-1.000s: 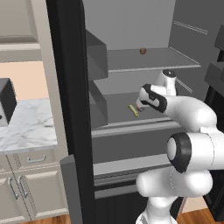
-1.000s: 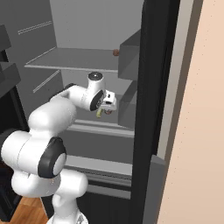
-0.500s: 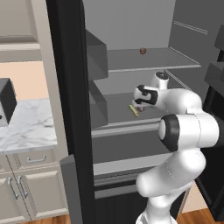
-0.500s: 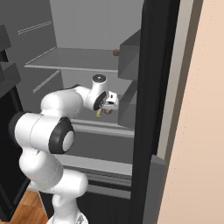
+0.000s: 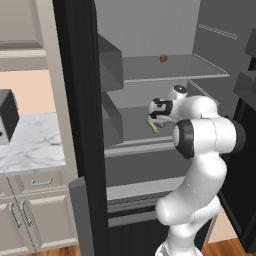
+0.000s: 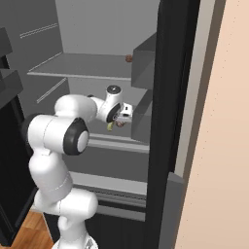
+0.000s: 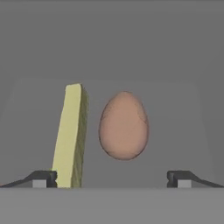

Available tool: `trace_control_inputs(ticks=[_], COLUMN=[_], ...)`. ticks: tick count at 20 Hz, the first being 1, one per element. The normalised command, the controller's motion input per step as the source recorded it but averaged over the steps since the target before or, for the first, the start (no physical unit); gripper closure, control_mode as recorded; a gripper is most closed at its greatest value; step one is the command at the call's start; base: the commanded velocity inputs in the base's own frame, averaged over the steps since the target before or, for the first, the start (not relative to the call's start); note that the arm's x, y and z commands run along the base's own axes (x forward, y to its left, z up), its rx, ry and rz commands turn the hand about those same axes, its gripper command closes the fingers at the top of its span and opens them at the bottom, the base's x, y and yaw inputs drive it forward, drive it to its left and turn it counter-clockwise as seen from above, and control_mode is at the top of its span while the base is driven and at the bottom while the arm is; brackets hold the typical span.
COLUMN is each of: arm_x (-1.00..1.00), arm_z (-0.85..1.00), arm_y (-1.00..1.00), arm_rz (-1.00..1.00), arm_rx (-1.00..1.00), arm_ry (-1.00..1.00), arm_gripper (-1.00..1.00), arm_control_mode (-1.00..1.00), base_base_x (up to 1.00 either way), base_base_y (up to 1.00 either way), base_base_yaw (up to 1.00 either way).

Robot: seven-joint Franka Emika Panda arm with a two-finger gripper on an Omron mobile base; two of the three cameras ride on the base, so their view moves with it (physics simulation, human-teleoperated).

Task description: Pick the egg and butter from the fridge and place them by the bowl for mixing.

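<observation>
Pincer wide open, empty | egg ahead of tips

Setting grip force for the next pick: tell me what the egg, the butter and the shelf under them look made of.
Egg: matte brown shell, faintly mottled, smooth and rounded; looks hard but brittle.
Butter: pale yellow-olive stick with flat faces and sharp edges, dull finish; probably soft, though the render leaves that open.
Shelf: flat uniform grey, no gloss or grain; plastic or painted metal, cannot tell which.

Base views flank the open fridge; hand view close on its shelf
</observation>
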Motion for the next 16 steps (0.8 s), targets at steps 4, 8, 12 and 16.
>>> trace_control_inputs(ticks=[4,8,12,16], arm_x=[0.4,0.47,0.47,0.12], arm_z=[-0.23,-0.18,-0.15,-0.16], arm_y=[-0.03,-0.13,-0.13,0.0], arm_rz=[0.0,0.0,0.0,0.0], arm_rx=[0.0,0.01,0.01,0.0], arm_ry=[0.0,0.0,0.0,0.0], arm_gripper=[-1.0,-1.0,-1.0,-1.0], arm_control_mode=[-1.0,-1.0,-1.0,-1.0], base_base_x=[0.0,0.0,0.0,0.0], base_base_y=[0.0,0.0,0.0,0.0], base_base_yaw=[0.0,0.0,0.0,0.0])
